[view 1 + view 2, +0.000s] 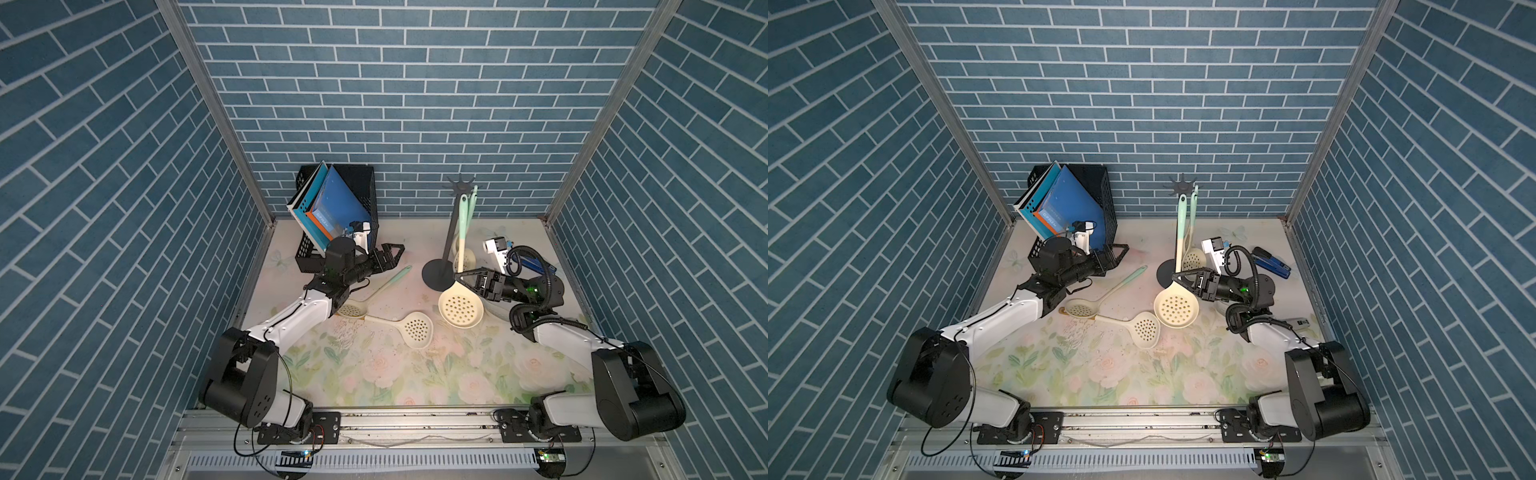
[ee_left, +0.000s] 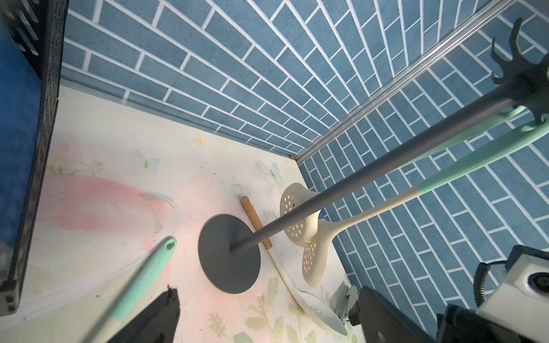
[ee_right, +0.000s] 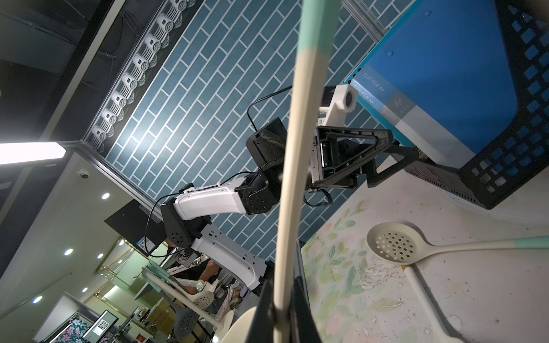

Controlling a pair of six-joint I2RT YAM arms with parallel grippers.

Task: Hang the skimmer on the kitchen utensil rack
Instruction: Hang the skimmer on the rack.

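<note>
Clamping the cream handle just above the perforated bowl, the right gripper (image 1: pixel 459 277) is seen closed narrowly on the skimmer (image 1: pixel 461 309). The skimmer is held upright beside the pole of the kitchen utensil rack (image 1: pixel 451 230), its mint end up at the star-shaped crown of hooks (image 1: pixel 461 184). Whether its loop sits on a hook cannot be told. A second skimmer (image 1: pixel 468 259) is hung from the crown. The left gripper (image 1: pixel 397 254) is held wide open and empty above a third skimmer (image 1: pixel 352 309), which lies on the table (image 1: pixel 374 374) near the black mesh file box (image 1: pixel 361 187).
</note>
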